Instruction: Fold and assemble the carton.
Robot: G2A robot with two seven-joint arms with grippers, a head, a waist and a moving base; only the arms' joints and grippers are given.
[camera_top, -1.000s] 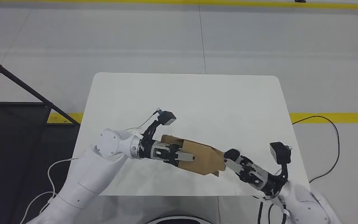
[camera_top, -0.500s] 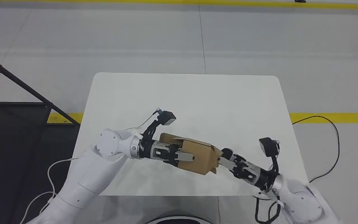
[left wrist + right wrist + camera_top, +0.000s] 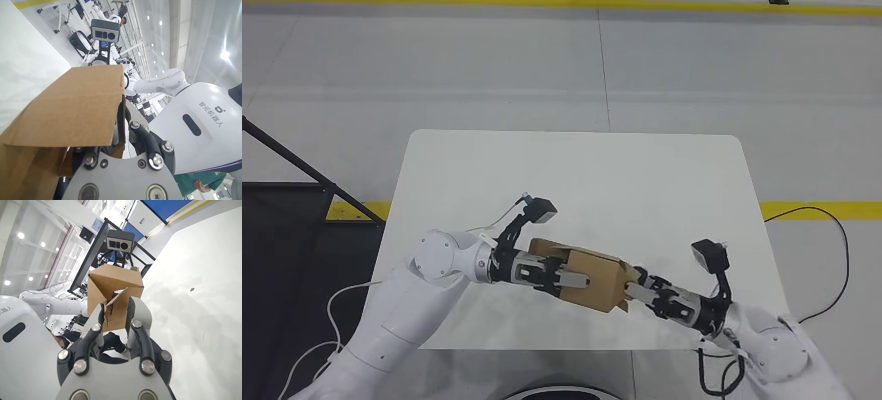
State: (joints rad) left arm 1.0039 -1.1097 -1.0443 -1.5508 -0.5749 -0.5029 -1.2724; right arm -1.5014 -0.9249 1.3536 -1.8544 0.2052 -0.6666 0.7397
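A brown carton [image 3: 594, 279] is held in the air above the front part of the white table [image 3: 642, 190]. My left gripper [image 3: 560, 281] is at its left end, shut on a carton wall. In the left wrist view the carton [image 3: 75, 113] covers one finger, while the other finger [image 3: 139, 128] sits outside the wall's edge. My right gripper [image 3: 634, 291] is at the carton's right end. In the right wrist view it [image 3: 117, 308] is open, its fingers straddling the partly folded end flaps [image 3: 113, 300] of the carton [image 3: 117, 283].
The table's front edge [image 3: 602, 348] runs just below both grippers. Bare tabletop stretches behind the carton. A small speck [image 3: 192, 289] lies on the table. A black cable [image 3: 827, 215] hangs off the right side.
My right arm has swung in toward the carton, bringing its gripper from beside the right end onto the end flaps. The left arm and the carton have stayed still.
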